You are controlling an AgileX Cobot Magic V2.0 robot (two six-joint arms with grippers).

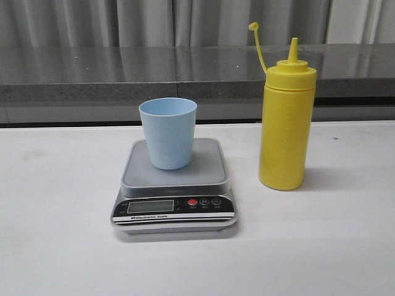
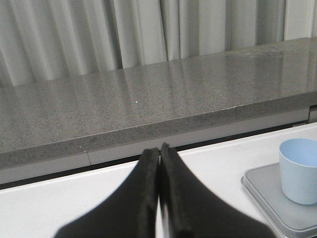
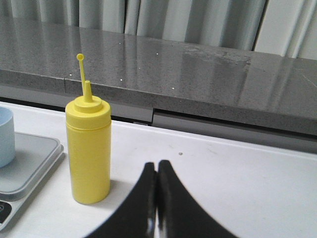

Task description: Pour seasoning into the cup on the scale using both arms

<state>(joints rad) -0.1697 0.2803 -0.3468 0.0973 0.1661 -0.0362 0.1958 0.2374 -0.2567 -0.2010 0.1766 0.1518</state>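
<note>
Left tool [image 2: 159, 153] closed, empty; cup [image 2: 299, 170] stands on scale [image 2: 262, 194].

place: probably a lab or test bench | cues: plain white table [image 1: 55, 246]; grey speckled stone ledge [image 1: 123, 74]; pale pleated curtain [image 1: 92, 21] behind | no household clutter visible

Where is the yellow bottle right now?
In the front view, the yellow bottle stands upright on the white table, on the right side, next to the scale that has the blue cup on it.
</note>
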